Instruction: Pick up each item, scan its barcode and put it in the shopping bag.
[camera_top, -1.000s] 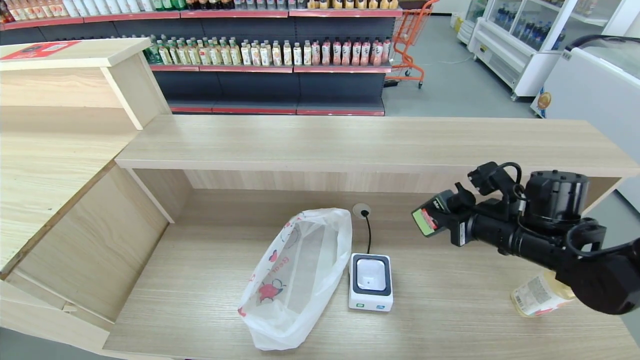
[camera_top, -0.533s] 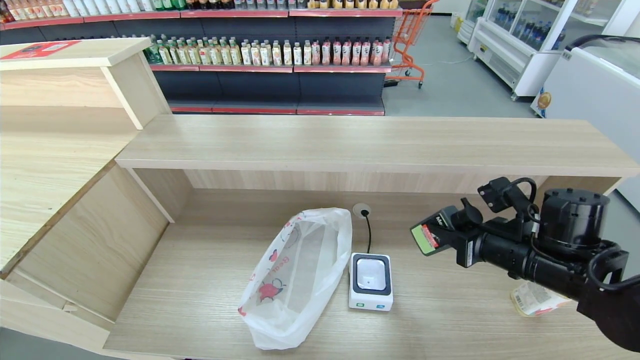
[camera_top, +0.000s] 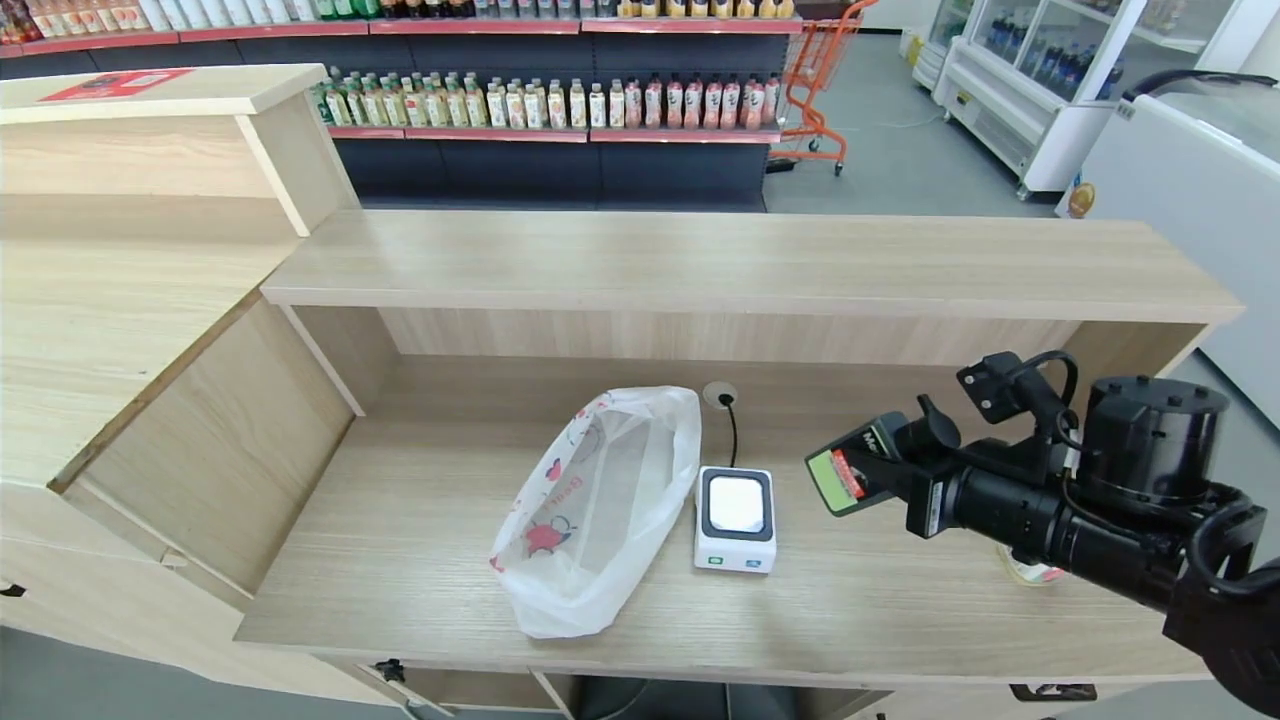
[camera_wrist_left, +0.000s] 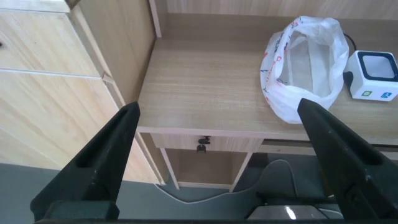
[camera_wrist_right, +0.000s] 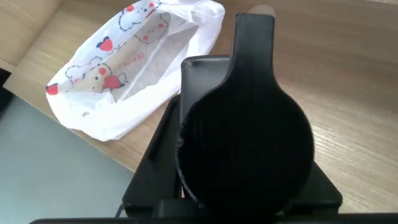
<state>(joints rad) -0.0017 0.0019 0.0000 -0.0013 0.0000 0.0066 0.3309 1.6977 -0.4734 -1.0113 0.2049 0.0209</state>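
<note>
Off the counter's (camera_top: 420, 560) near edge, toward the left, the left gripper (camera_wrist_left: 217, 109) hangs w/ fingers (camera_wrist_left: 99, 162) spread wide, nothing btwn them. Near the counter's middle lies the shopping bag (camera_top: 600, 500), white plastic w/ red print, mouth gaping. Just beside it on the right sits the scanner (camera_top: 736, 520), white body, dark-framed window facing up. Its cable (camera_top: 733, 435) runs back to a hole in the counter. Right of the scanner, the right gripper (camera_top: 885, 462) is clamped on a small box (camera_top: 838, 480), dark w/ a green & red face, held up clear of the counter. Under the right arm a bottle (camera_top: 1028, 572) rests on the counter, mostly hidden; can't tell if upright or lying.
</note>
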